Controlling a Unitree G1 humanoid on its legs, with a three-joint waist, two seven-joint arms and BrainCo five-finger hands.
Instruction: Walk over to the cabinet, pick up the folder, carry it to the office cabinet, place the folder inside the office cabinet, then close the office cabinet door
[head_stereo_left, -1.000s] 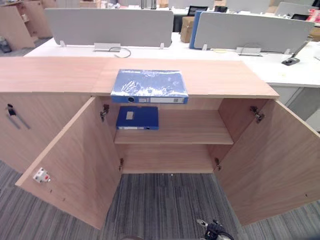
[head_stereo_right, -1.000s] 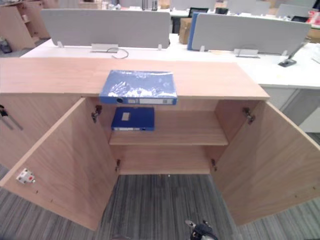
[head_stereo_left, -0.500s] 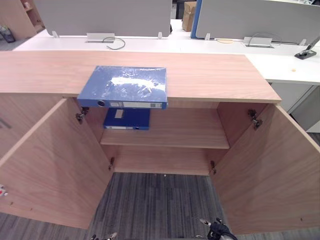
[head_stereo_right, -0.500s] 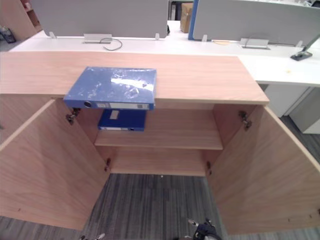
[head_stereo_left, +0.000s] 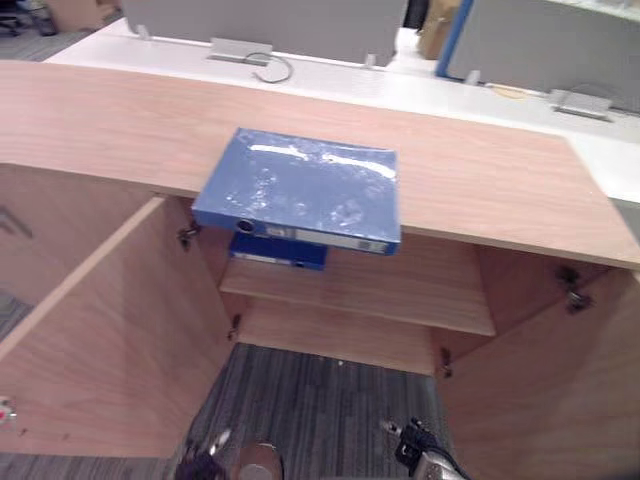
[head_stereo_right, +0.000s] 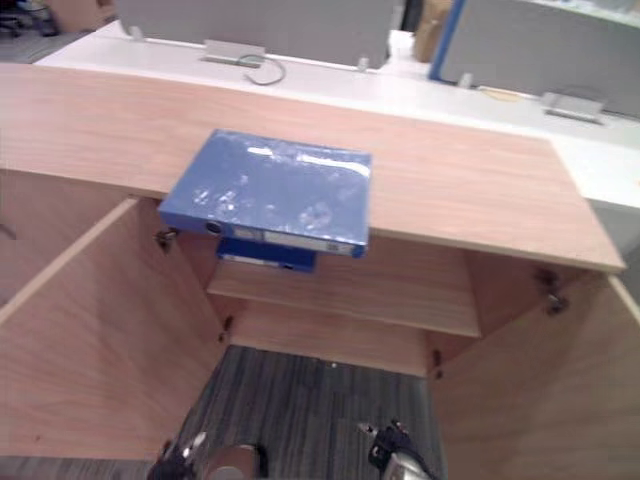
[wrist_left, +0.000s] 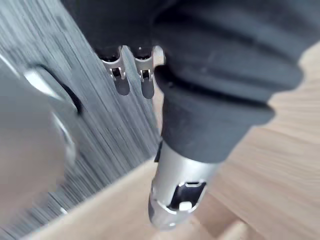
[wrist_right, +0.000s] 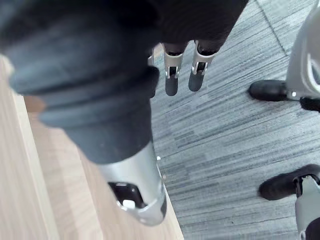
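Note:
A blue folder (head_stereo_left: 300, 195) lies flat on the wooden cabinet top (head_stereo_left: 490, 185), its spine hanging a little over the front edge. A second blue folder (head_stereo_left: 278, 257) lies on the shelf (head_stereo_left: 400, 295) inside, just below. Both cabinet doors stand wide open: the left door (head_stereo_left: 95, 345) and the right door (head_stereo_left: 565, 400). My left hand (head_stereo_left: 205, 463) hangs low over the carpet in front of the left door, fingers (wrist_left: 121, 82) straight and holding nothing. My right hand (head_stereo_left: 412, 440) hangs low before the right door, fingers (wrist_right: 171, 82) relaxed and empty.
White desks (head_stereo_left: 400, 85) with grey partition screens (head_stereo_left: 290, 20) stand behind the cabinet. Another wooden cabinet front (head_stereo_left: 40, 215) adjoins on the left. Grey striped carpet (head_stereo_left: 320, 410) lies between the open doors.
The view has shifted closer to the cabinet and more downward. My left hand has come further into view at the bottom. The folders and doors have not moved.

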